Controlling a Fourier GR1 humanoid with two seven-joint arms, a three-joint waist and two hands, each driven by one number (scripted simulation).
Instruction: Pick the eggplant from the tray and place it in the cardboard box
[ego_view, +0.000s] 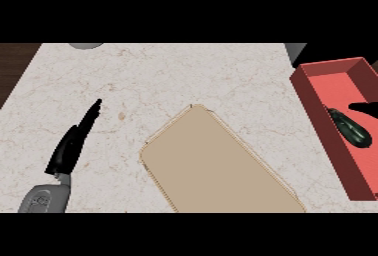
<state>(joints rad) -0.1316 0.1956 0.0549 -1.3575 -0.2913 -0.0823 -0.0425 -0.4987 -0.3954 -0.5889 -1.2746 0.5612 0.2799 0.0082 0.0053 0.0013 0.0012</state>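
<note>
1. Left hand (70, 147) is at the view's left, fingers straight, pointing up the view.
2. Its grey forearm (44, 199) enters from the lower left corner.
3. Right hand (363, 109) shows only as a black sliver at the right edge.

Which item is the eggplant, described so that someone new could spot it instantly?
Start from the marble counter and go to the red tray at its right edge. The eggplant lies inside it, along its length. It is the only glossy, dark, elongated thing there; the flat black shape just above it at the view's right edge is the right hand.
</note>
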